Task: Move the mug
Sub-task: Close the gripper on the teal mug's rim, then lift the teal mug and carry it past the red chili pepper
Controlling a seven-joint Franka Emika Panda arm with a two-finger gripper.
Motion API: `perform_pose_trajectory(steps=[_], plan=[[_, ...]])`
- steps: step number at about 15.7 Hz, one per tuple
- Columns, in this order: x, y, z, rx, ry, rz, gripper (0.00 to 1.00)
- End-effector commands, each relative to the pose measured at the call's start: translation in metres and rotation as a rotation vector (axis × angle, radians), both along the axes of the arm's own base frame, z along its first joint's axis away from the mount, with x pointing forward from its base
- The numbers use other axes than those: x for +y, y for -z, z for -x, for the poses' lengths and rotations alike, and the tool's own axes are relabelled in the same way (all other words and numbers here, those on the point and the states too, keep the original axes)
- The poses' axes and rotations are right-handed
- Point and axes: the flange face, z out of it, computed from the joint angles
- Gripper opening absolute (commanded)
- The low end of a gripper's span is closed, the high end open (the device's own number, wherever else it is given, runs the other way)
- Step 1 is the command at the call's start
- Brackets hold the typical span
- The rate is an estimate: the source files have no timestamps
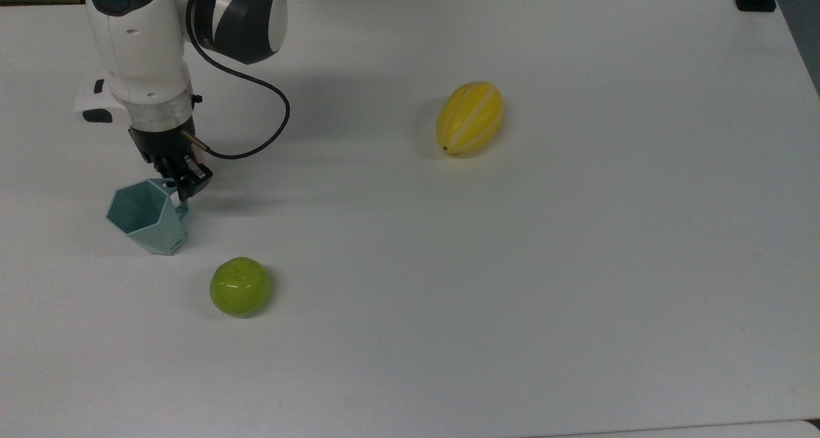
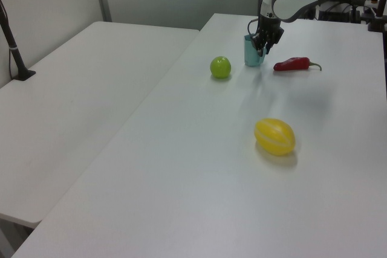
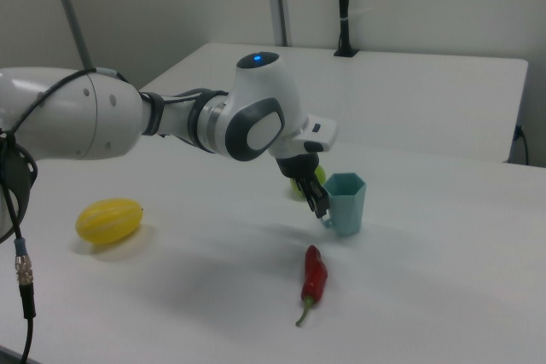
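End effector (image 1: 182,180) clamped on mug (image 1: 146,216) handle; mug upright on worktop (image 1: 512,265), near green fruit (image 1: 239,286).

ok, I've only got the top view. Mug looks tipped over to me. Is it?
Observer: No. In the right view the mug stands upright, base at or just above the table.
Operator: Where's the tool holding it?
Observer: The tool is closed on the small side handle, below the rim.
Operator: Anything near it besides the green fruit?
Observer: Yes, a red chilli lies flat on the table, apart from the mug. In the left view it sits to the left view's right of the mug, under the arm.
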Motion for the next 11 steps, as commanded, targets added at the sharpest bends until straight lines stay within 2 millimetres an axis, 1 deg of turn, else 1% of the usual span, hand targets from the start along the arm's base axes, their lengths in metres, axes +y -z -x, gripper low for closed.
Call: perform_pose_trajectory(steps=[1, 2, 5, 7, 8, 11], plan=[[0.009, -0.047, 0.009, -0.054, -0.017, 0.014, 0.0], [0.01, -0.059, 0.013, -0.051, -0.015, 0.009, 0.0], [0.035, -0.101, 0.023, -0.053, -0.06, -0.013, 0.0], [0.049, -0.126, 0.033, -0.034, -0.085, -0.025, 0.0], [0.06, -0.14, 0.039, -0.03, -0.108, -0.039, 0.0], [0.077, -0.177, 0.061, -0.007, -0.193, -0.102, 0.0]])
